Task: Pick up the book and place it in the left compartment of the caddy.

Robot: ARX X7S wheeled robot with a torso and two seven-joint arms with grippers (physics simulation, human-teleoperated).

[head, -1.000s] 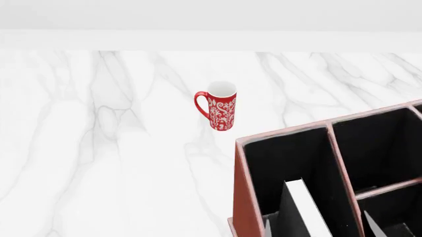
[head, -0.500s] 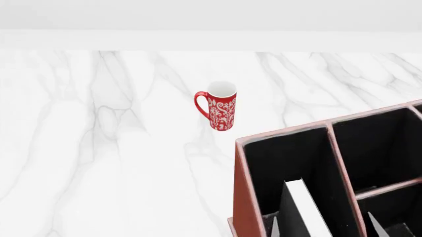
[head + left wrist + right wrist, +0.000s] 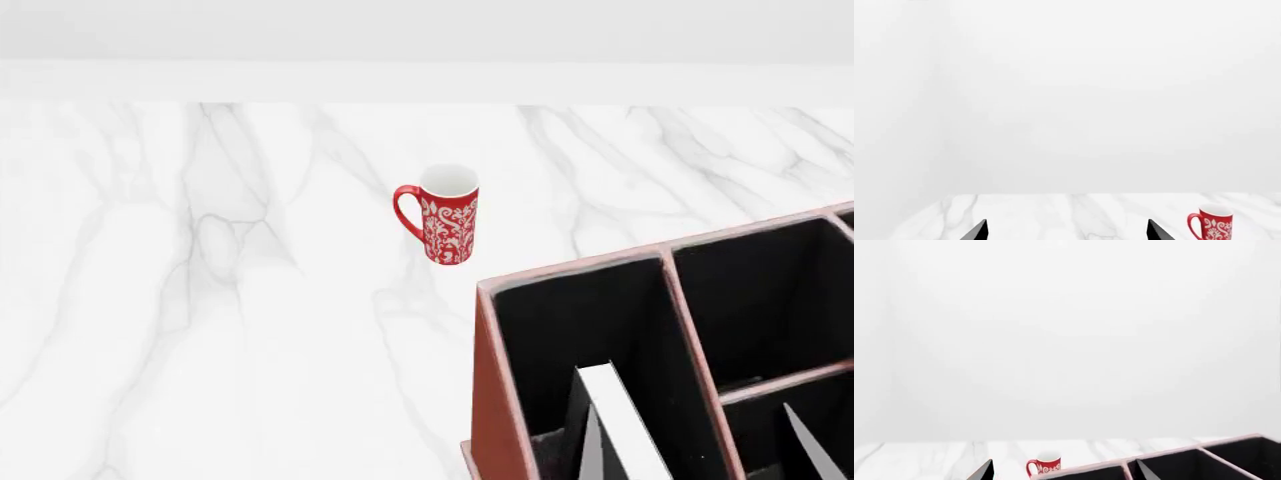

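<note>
The black book [image 3: 617, 420] stands upright with its white page edges up inside the left compartment [image 3: 587, 320] of the reddish-brown caddy [image 3: 489, 380]. My right gripper [image 3: 694, 440] is open. One grey fingertip shows in front of the book and the other over the smaller section to the right. In the right wrist view the right gripper [image 3: 1062, 472] is wide open and holds nothing, with the caddy rim [image 3: 1167, 455] beyond it. My left gripper [image 3: 1066, 232] is open and empty, and it is out of the head view.
A red-and-white patterned mug [image 3: 447, 215] stands on the white marble table [image 3: 240, 300], behind and left of the caddy. It also shows in the left wrist view [image 3: 1211, 225] and the right wrist view [image 3: 1046, 465]. A white wall runs behind the table.
My right gripper's fingertips have shifted to the right and risen a little in the head view. The book, the caddy and the mug have not moved.
</note>
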